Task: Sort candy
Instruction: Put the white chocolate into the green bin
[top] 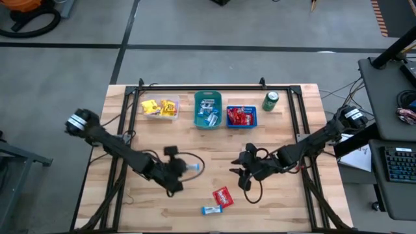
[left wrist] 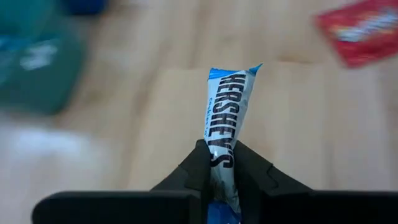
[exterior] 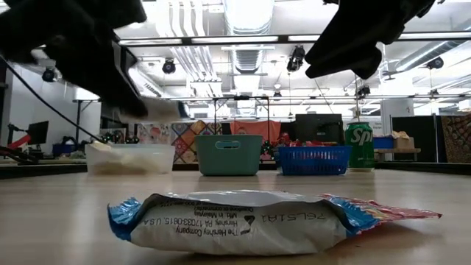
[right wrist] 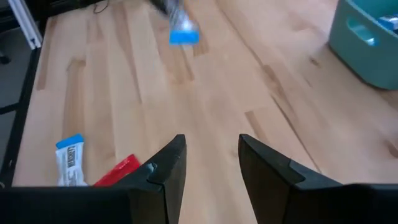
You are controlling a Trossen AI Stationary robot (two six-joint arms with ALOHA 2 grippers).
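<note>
Left gripper (left wrist: 219,163) clamped on a blue-and-white candy bar (left wrist: 225,124); bar's long axis runs straight out past the fingertips, held above mid-table; teal bin (top: 208,110) with matching wrappers lies ahead toward the far edge; right gripper (right wrist: 210,160), fingers apart, empty, near the red candy (top: 223,195).

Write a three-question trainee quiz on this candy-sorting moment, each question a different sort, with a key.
1. True or false: the left gripper is shut on a blue-and-white candy.
2. Which bin holds the red candies: (a) clear bin, (b) teal bin, (c) blue basket?
3. Fill in: the right gripper is ____.

Key: 1 true; 2 c; 3 open, holding nothing.
</note>
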